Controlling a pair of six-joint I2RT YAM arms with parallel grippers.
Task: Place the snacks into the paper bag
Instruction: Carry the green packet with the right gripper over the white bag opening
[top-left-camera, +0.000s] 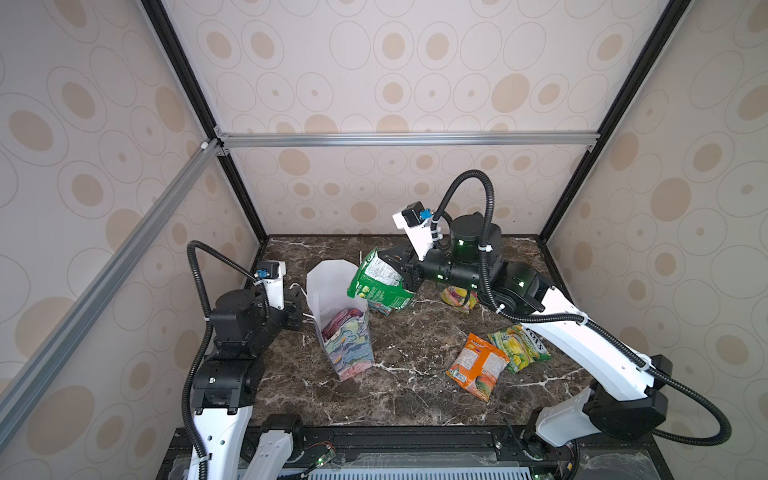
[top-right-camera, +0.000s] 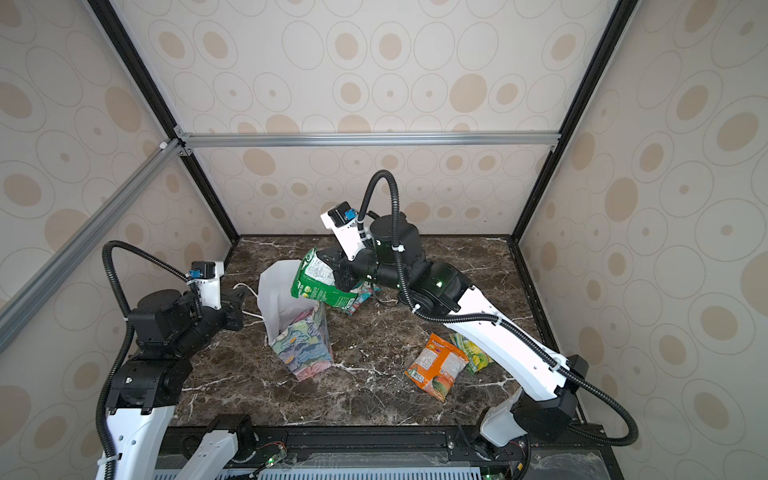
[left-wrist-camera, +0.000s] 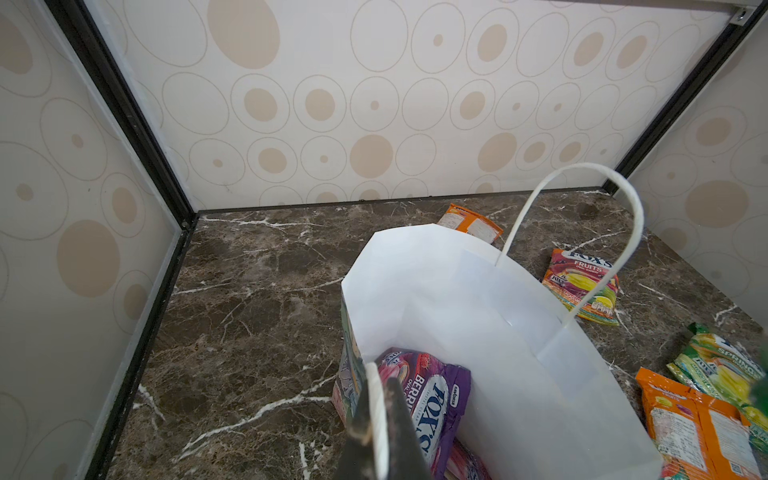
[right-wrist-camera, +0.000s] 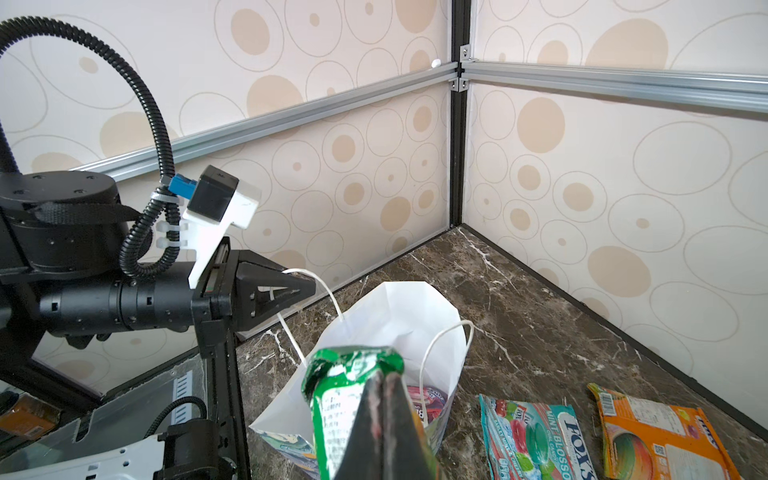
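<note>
Green packet (top-left-camera: 376, 282), clamped in the right gripper (right-wrist-camera: 384, 395), hangs at the rim of the paper bag (top-left-camera: 328, 286), so an early release may drop it outside or tip the bag, which the left gripper (left-wrist-camera: 378, 386) steadies by one pinched cord handle (right-wrist-camera: 328, 291).

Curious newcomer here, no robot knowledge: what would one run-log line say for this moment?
left gripper: shut on bag handle | right gripper: shut on green packet near paper bag mouth | inside: purple packet
</note>
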